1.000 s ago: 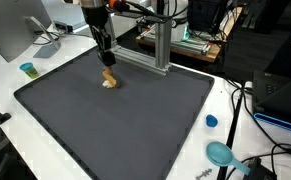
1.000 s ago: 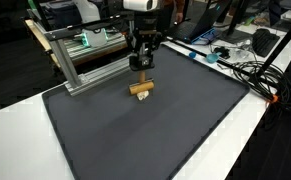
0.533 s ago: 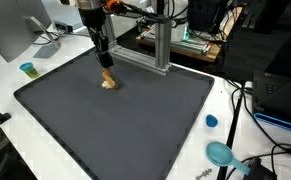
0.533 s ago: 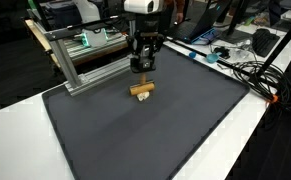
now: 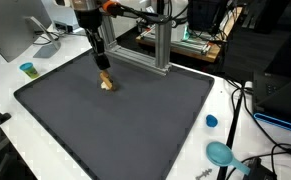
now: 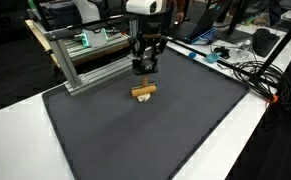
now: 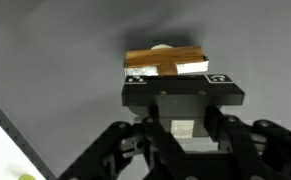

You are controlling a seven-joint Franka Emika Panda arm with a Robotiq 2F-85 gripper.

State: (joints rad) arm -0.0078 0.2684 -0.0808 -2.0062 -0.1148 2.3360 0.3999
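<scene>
My gripper (image 5: 103,64) (image 6: 143,68) holds a wooden piece above the dark grey mat (image 5: 125,120) (image 6: 145,130), toward its far side. In the wrist view the piece (image 7: 165,62) is a brown bar with pale parts, just beyond the fingertips. The gripper (image 7: 183,128) is about half open, with the wooden piece held between its fingers. The part of the piece under the gripper body is hidden.
An aluminium frame (image 5: 157,50) (image 6: 85,62) stands at the mat's far edge, close to the arm. A small blue cup (image 5: 27,69), a blue cap (image 5: 211,121) and a teal tool (image 5: 221,153) lie on the white table. Cables (image 6: 247,70) run alongside.
The gripper has moved a little sideways and stayed about half open. The wooden piece has moved with it.
</scene>
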